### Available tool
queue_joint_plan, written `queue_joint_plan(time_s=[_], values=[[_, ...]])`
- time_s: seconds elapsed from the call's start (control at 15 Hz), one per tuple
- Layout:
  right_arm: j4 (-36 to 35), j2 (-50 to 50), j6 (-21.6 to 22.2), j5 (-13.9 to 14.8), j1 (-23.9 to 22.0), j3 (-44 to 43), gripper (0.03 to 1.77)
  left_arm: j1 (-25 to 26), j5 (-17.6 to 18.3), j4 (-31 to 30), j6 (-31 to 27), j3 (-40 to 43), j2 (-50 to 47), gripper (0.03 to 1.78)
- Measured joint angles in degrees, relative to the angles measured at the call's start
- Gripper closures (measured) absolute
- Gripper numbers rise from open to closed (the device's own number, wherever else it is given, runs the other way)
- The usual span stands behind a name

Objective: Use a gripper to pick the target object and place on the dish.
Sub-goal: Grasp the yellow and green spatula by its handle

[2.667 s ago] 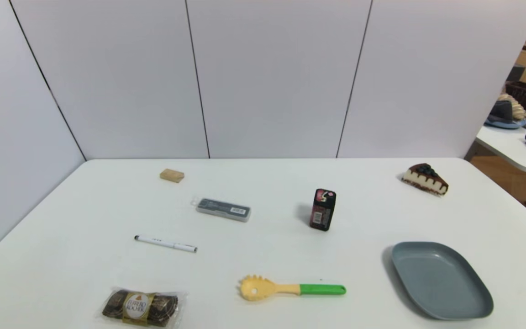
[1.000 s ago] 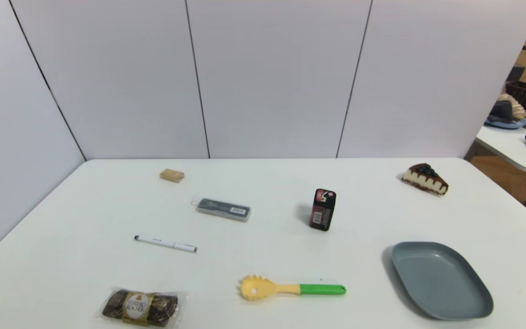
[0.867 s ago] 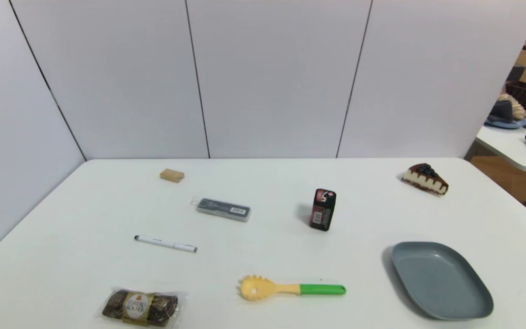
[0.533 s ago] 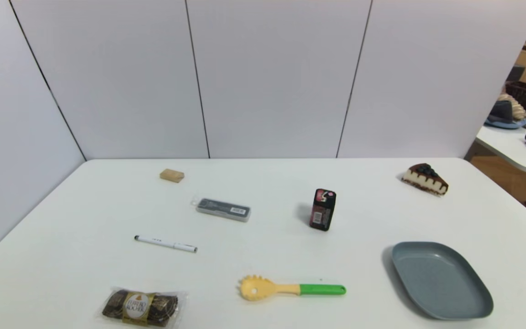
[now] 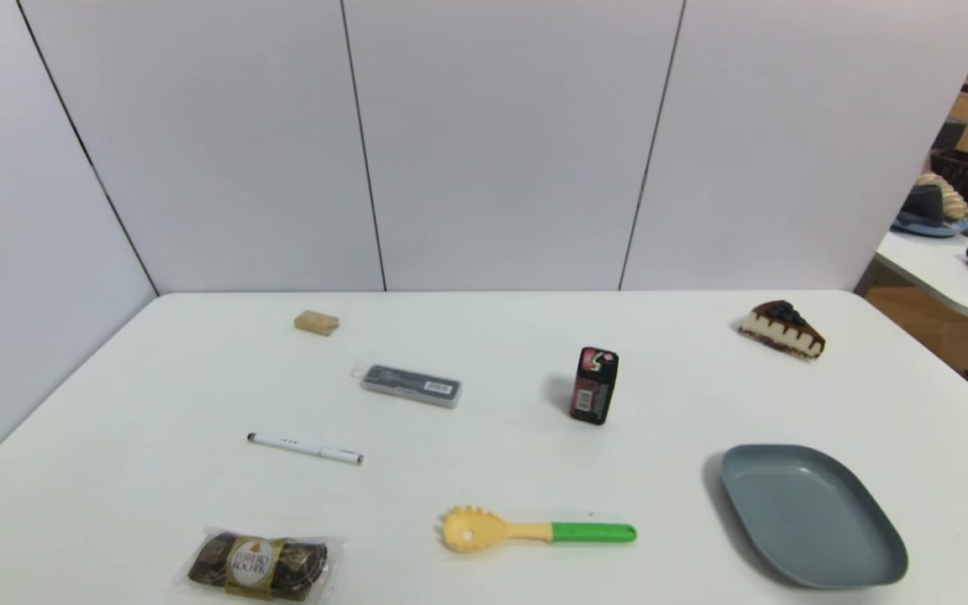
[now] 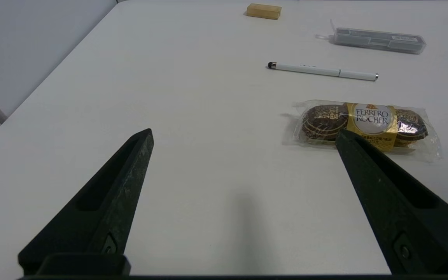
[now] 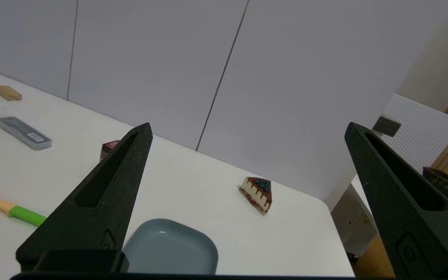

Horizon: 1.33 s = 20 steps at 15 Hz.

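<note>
Spaghetti server point(image 5: 536, 530) lying flat near the table's point(image 5: 484, 353) front edge, green handle toward the grey-blue dish point(image 5: 812, 514), well apart from it. Right gripper point(image 7: 247, 130) raised, jaws wide, empty, apparently tilted toward the back wall. Left gripper point(image 6: 243, 134) parked low beside the chocolate pack point(image 6: 364, 122), jaws wide, empty.

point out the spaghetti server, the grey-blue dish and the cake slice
spaghetti server point(image 5: 534, 531), head view, on its yellow neck
dish point(image 5: 812, 514), head view, on its bare floor
cake slice point(image 5: 782, 328), head view, on its side
</note>
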State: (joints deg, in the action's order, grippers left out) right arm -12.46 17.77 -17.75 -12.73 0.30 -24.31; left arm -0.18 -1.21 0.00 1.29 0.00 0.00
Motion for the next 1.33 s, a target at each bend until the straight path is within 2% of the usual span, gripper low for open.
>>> queue_joint_plan(time_s=[0.13, 0.4, 0.53, 0.93, 1.2, 1.33], values=[[0.01, 5.75, -1.99, -4.05, 0.0, -3.13, 0.09, 0.0, 0.0, 0.0, 0.0, 0.0, 0.0, 0.12], [0.15, 16.98, -7.94, -14.38, 0.6, -7.63, 0.09, 0.0, 0.0, 0.0, 0.0, 0.0, 0.0, 0.12], [0.76, 22.36, -9.29, -16.79, 2.58, -10.45, 0.09, 0.0, 0.0, 0.0, 0.0, 0.0, 0.0, 0.12], [6.86, 35.78, -12.62, -16.68, 13.71, -18.93, 0.09, 0.0, 0.0, 0.0, 0.0, 0.0, 0.0, 0.12], [14.32, 42.97, -13.36, -12.82, 19.98, -22.63, 0.09, 0.0, 0.0, 0.0, 0.0, 0.0, 0.0, 0.12], [18.76, 45.57, -13.45, -12.32, 24.16, -25.19, 0.09, 0.0, 0.0, 0.0, 0.0, 0.0, 0.0, 0.12]])
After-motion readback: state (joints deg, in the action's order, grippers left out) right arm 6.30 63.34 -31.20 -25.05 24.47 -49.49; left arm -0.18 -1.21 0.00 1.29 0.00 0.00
